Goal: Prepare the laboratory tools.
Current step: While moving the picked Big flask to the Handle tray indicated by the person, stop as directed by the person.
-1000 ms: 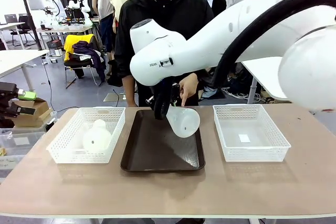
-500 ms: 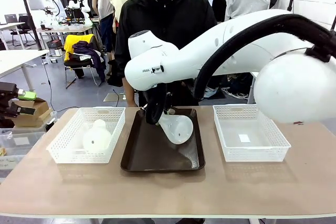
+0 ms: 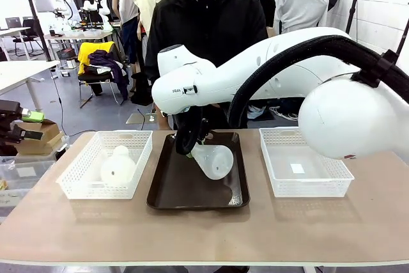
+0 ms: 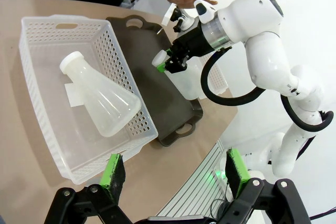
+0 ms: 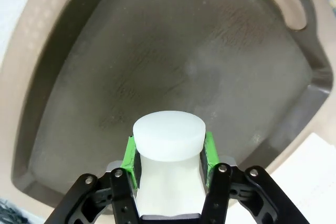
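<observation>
Right gripper pinches one flask by the neck, low over the tray.
The flask's long axis slants, with the wide base below and off to the side of the pads, so standing it upright likely means swinging the base under the neck. The second flask lies on its side in the basket, just ahead of the spread, empty left gripper, the nearer arm.

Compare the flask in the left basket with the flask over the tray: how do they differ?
The basket flask lies on its side inside the left basket; the tray flask hangs tilted over the brown tray. The basket flask is free; the tray flask is clamped at its neck by the right gripper. Both are frosted white and conical.
</observation>
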Controlling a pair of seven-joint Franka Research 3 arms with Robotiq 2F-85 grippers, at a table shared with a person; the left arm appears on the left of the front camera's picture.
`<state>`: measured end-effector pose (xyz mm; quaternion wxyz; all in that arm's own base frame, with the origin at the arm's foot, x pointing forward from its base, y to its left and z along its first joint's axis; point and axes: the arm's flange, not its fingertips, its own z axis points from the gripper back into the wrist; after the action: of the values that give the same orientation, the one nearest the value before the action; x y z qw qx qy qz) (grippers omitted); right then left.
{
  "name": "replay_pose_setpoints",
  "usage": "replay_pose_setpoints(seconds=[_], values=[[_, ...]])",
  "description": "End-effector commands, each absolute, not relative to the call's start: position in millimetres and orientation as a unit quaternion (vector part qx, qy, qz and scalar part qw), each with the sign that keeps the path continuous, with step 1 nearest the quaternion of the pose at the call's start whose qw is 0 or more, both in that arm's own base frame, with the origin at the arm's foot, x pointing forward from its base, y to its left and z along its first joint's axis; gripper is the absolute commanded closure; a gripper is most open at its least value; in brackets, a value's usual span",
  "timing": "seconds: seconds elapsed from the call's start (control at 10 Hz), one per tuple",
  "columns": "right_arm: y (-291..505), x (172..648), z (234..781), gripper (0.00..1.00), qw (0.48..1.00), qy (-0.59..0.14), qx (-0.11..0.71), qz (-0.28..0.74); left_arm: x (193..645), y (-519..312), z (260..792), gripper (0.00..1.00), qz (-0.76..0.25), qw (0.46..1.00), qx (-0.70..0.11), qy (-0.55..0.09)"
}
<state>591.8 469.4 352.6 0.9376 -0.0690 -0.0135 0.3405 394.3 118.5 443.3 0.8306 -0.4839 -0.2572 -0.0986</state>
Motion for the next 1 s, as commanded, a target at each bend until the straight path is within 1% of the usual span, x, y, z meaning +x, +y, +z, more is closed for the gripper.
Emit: replay_pose_setpoints(seconds=[0.0,0.9], values=[[468.1,591.0,355.1,1.00,0.939,-0.016,-0.070,0.337,392.5,120.1,443.4,0.00,-0.105,0.828,-0.486,-0.259],[468.1,591.0,355.1,1.00,0.939,-0.016,-0.070,0.337,392.5,120.1,443.4,0.00,-0.105,0.828,-0.486,-0.259]])
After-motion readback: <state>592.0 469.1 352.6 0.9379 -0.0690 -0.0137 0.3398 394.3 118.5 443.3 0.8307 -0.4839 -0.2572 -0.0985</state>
